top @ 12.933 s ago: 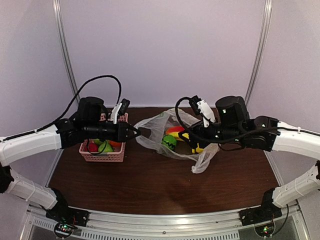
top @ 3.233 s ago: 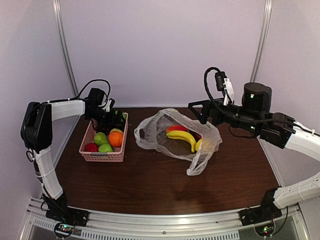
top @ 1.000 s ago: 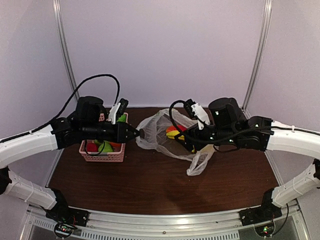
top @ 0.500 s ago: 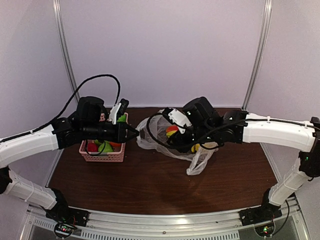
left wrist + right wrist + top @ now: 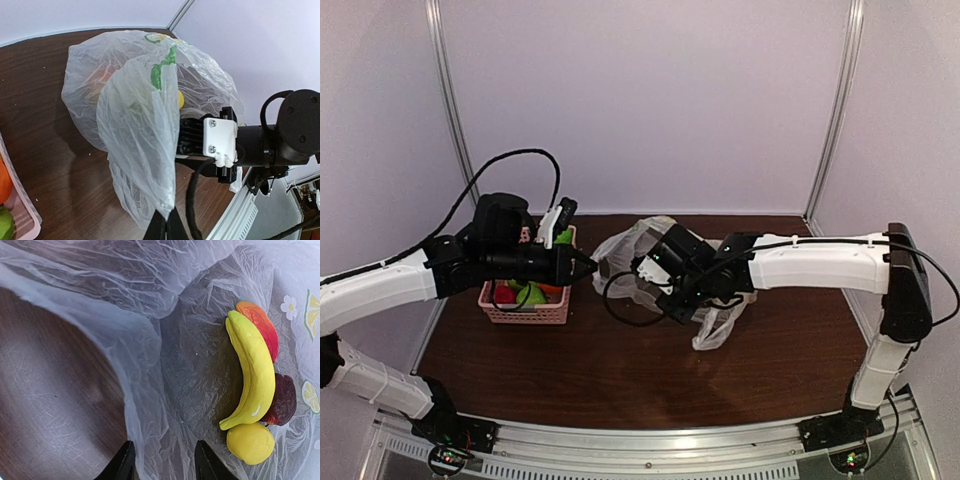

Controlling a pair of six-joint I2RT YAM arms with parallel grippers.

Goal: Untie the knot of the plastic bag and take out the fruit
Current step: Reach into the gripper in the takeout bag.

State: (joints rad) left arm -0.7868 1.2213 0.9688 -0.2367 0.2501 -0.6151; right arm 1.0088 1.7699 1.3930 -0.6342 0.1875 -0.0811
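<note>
1. While the left claw point(image 5: 588, 266) pinches the plastic bag point(image 5: 720, 322) on the counter point(image 5: 620, 375), the right claw point(image 5: 668, 298) noses into its mouth (top view).
2. Left wrist: fingertips point(image 5: 156, 229) together, clamped on film; no knot visible, judged undone.
3. Right wrist: fingers point(image 5: 125, 462) apart, film between; the fruit point(image 5: 252, 375) lies inside, ahead. Next: clear film, grip one piece. Lemon-slice prints point(image 5: 310, 396); no legible writing.

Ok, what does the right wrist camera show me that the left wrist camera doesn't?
Right wrist only: a clear look at the banana, an orange-red fruit, a dark red one and a round yellow one inside the plastic bag, right fingers apart astride a fold of film. Left wrist only: left fingers shut on a pinch of film, the right arm, the pink basket's edge. Both: the plastic bag on the brown table.
</note>
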